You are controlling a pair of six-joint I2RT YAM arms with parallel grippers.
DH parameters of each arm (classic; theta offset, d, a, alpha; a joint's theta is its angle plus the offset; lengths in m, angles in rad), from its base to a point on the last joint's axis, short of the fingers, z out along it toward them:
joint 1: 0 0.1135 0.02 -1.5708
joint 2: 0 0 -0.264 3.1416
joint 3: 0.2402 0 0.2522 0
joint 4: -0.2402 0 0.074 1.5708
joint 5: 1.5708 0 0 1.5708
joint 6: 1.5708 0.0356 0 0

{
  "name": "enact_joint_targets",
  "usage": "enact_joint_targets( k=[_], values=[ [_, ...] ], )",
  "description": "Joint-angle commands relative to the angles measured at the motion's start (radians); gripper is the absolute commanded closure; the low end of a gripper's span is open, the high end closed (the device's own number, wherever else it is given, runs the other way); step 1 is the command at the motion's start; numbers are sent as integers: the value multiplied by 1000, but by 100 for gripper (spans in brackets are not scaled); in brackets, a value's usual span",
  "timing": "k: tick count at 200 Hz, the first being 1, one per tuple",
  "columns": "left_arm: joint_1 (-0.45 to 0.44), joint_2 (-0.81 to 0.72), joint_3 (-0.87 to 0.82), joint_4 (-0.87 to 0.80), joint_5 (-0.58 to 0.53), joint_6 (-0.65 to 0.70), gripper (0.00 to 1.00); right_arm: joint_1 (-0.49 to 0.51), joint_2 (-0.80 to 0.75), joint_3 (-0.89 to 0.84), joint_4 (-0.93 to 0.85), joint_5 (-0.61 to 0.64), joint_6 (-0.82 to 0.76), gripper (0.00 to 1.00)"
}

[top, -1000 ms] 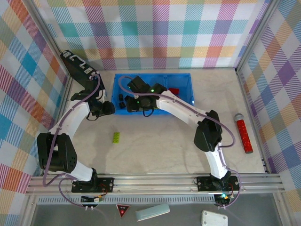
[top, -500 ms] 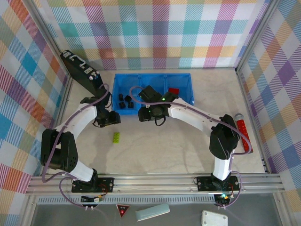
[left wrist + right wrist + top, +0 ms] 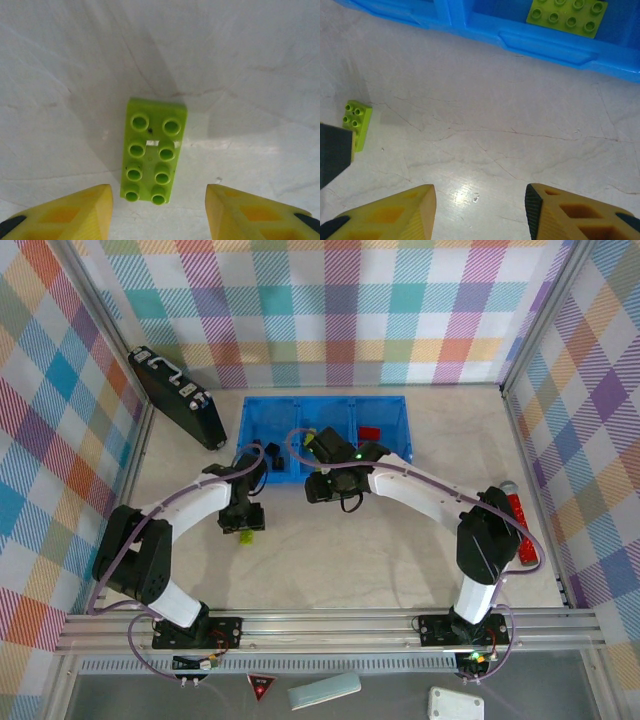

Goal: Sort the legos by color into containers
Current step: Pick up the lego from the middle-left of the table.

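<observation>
Lime-green lego [image 3: 154,151] flat on the tabletop [image 3: 260,75], its near end between the spread, empty left jaws; right jaws also spread, empty, near the blue tray [image 3: 540,42]. Risk: a pinch on that end alone, perhaps too high, could twist it free

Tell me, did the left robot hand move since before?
Yes. The left gripper moved away from the blue tray toward the table's near edge, and is now above the green lego.
</observation>
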Motion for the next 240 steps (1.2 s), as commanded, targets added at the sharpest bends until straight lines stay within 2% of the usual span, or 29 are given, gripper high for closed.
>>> enact_joint_targets(
  k=[1,240],
  values=[
    [-13,7,-40,-5,-25,-48,49,-9,-44,-27,12,-8,-28,48],
    [-15,73,-82,82,9,-26,57,-17,-38,-76,35,-40,17,50]
  ],
)
